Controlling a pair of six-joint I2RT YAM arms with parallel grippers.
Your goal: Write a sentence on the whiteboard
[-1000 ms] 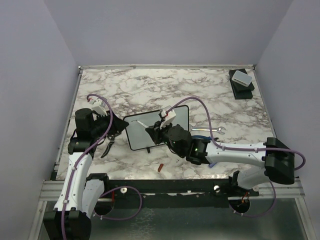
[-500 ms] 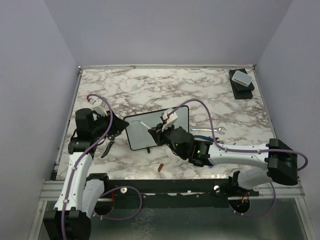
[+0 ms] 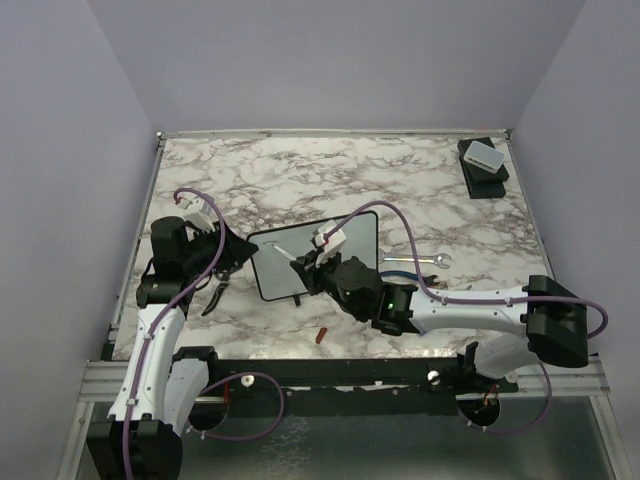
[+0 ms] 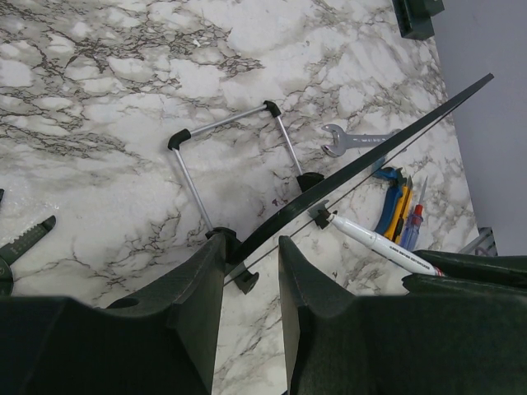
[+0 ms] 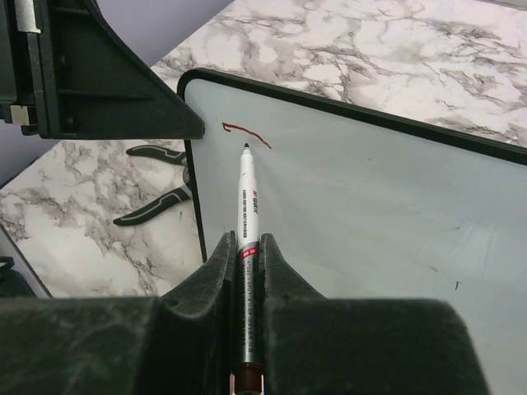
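The whiteboard [image 3: 270,272] is standing near the middle of the marble table [image 3: 350,175], leaning back on a folding wire stand [image 4: 222,156] that is showing behind it in the left wrist view. On its white face the sentence [image 5: 245,132] is showing as no more than one short curved red stroke near the upper left corner. A white marker [image 5: 247,206] is pointing at the board with its dark tip just below that stroke; whether the tip is touching the surface I cannot tell. The right gripper [image 5: 245,247] is clenching the marker's barrel, its two fingers pressing tight against either side at the red band. The left gripper [image 4: 251,247] is at the whiteboard's left edge, partly open, with the black frame and one small foot showing beyond its fingertips. Black-handled pliers [image 3: 215,293] are lying on the marble just left of the board, a wrench [image 3: 420,262] is lying near its right side, and a small red piece [image 3: 320,335] is resting in front of it, towards the near edge.
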